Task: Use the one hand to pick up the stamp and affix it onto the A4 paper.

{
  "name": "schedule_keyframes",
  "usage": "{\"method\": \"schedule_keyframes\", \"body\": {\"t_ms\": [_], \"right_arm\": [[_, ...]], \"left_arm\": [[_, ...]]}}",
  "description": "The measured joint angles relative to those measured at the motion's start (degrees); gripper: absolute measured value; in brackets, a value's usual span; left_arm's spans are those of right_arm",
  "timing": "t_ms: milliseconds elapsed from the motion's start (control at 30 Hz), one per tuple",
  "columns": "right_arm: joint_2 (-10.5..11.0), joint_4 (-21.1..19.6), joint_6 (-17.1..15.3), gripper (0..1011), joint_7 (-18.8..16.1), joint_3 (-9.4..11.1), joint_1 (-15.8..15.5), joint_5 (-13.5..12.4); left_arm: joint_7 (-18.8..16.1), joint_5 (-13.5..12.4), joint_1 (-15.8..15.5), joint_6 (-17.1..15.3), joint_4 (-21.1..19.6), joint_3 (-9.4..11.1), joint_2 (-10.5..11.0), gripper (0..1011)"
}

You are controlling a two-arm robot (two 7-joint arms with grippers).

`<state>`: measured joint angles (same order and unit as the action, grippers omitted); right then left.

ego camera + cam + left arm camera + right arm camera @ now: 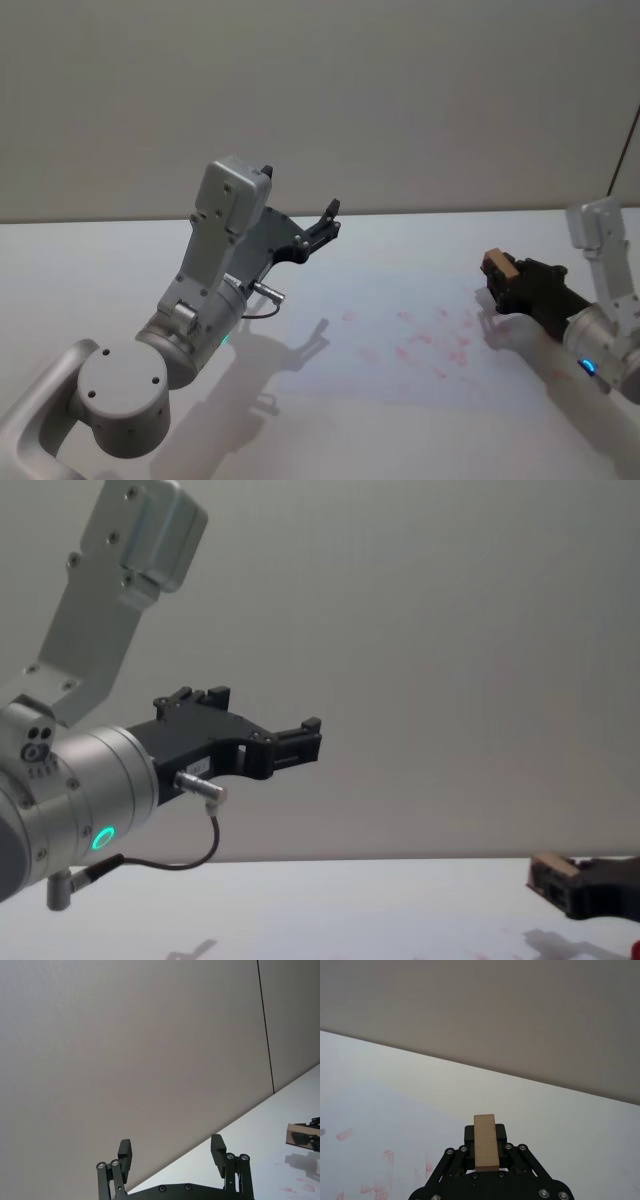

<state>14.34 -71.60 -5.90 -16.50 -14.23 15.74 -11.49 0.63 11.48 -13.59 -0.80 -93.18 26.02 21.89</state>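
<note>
My right gripper (502, 277) is shut on a pale wooden stamp (498, 266), holding it a little above the table at the right side of the A4 paper (335, 365). Between the black fingers the stamp (486, 1142) sticks out forward, its block end showing. The paper (380, 1115) lies flat on the white table and carries several red stamp marks (412, 340). The stamp (550, 872) also hangs low at the right in the chest view. My left gripper (328, 218) is raised high at the left, open and holding nothing, with its fingers (125, 1149) spread wide.
The white table (120, 260) runs back to a plain grey wall (400, 90). The left arm's large silver wrist (80, 790) with its green light and cable rises over the table's left side. The stamp's shadow (500, 332) falls beside the red marks.
</note>
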Motion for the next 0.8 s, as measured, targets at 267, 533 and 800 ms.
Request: {"method": "schedule_keyframes", "body": {"t_ms": [267,533,800], "right_arm": [[-1.8,4.5,0.8,220,-0.7,-1.4,2.7,2.1],[-3.3,8.4,0.8,220,-1.2,-2.5,4.7,3.7],[-4.1,10.7,0.3,220,-1.5,-3.3,5.8,4.7]], "left_arm": [[0.0,0.0,0.0,0.0,0.0,0.0,0.0,1001],[0.0,0.0,0.0,0.0,0.0,0.0,0.0,1001],[0.0,0.0,0.0,0.0,0.0,0.0,0.0,1001]]}}
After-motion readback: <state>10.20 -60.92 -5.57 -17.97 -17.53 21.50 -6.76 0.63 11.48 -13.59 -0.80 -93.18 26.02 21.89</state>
